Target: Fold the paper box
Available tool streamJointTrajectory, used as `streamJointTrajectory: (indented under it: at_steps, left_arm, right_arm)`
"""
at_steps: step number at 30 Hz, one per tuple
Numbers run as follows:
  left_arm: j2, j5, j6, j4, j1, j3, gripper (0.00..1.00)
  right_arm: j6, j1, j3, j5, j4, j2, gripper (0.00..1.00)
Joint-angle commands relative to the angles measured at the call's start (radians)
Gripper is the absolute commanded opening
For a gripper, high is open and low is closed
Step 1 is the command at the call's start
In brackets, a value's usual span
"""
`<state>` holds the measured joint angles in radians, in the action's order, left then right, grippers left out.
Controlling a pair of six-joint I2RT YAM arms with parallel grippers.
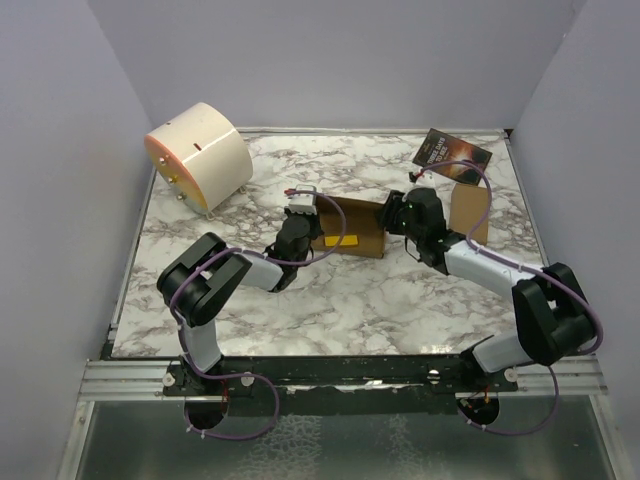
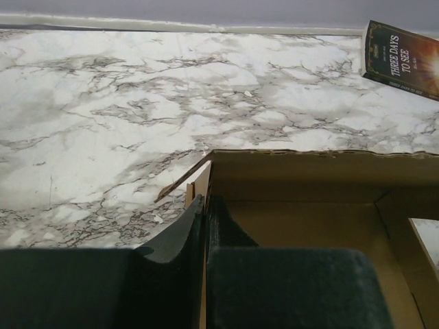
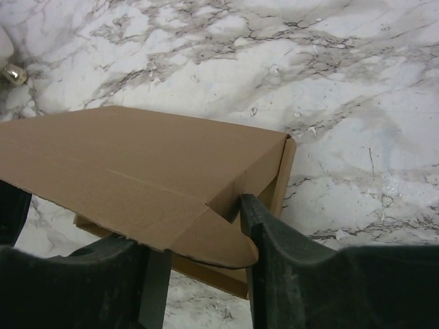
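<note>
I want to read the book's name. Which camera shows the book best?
The left wrist view: the book is close enough to read THREE DAYS TO SEE, though its edge is cut off. The top external view shows the whole book, but tiny. The right wrist view misses it.

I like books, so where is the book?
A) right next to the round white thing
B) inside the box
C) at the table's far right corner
C: the book lies at the far right corner of the table, apart from the box.
</note>
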<state>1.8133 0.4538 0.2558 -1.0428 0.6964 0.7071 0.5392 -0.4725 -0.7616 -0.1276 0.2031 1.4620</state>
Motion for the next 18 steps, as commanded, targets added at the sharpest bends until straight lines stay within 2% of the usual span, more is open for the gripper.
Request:
streamJointTrajectory:
  at_steps: [1,6,14,18]
  left_arm:
    - [-0.023,-0.115,0.035,0.058,0.037,-0.001,0.0]
    - [-0.023,-0.113,0.038,0.059,0.036,-0.007,0.0]
    - [-0.029,-0.103,0.038,0.059,0.037,-0.013,0.0]
    - [-0.034,-0.101,0.035,0.064,0.037,-0.014,0.0]
  right_arm:
    - [-0.048,-0.024,0.001,0.105,-0.042,-0.047,0.47]
    - [-0.114,-0.024,-0.001,0.133,-0.093,-0.081,0.62]
    - [-0.206,-0.024,-0.003,0.182,-0.181,-0.145,0.8]
    - [-0.241,-0.021,-0.007,0.219,-0.219,-0.17,0.82]
